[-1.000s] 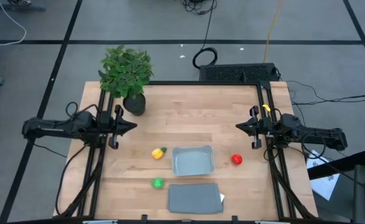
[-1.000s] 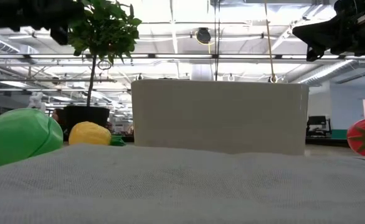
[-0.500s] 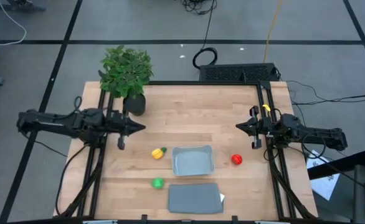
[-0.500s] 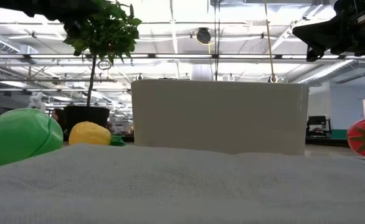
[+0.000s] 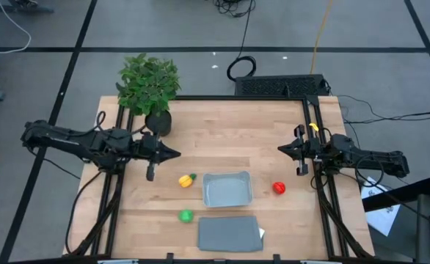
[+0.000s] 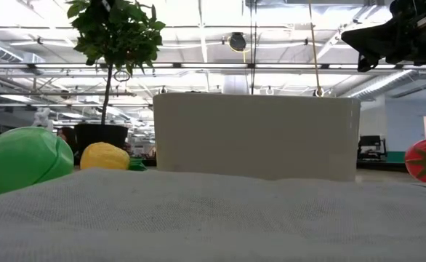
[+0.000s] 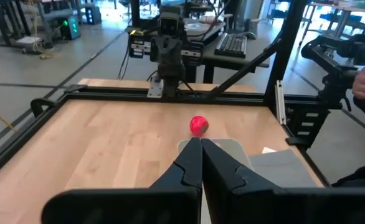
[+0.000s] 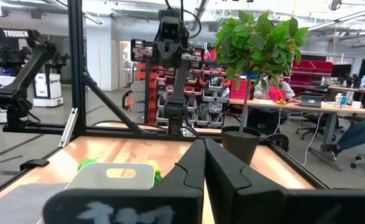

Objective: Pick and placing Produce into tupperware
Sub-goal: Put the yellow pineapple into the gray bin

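The yellow piece with a green tip [image 5: 186,180] lies left of the light grey-blue tupperware [image 5: 227,189]. The round green piece [image 5: 186,215] sits nearer the table's near edge, and the round red piece [image 5: 279,188] lies right of the tray. All three rest on the wood. My left gripper [image 5: 177,154] is shut and hovers above the table, a little beyond the yellow piece. In its wrist view the shut fingers [image 7: 201,142] point toward the red piece [image 7: 199,124]. My right gripper [image 5: 279,149] is shut too and waits above the table's right side, beyond the red piece.
A flat darker grey lid [image 5: 230,233] lies at the near edge, in front of the tray. A leafy potted plant [image 5: 149,84] stands at the far left corner, close behind my left arm. Black frame rails run along both table sides. Bare wood stretches across the far middle.
My left arm has reached out toward the table's right and slightly nearer, bringing its shut gripper from the left rail to a spot above the wood just beyond the yellow piece. It has passed out of the low view's top. The produce, tray and lid have stayed put.
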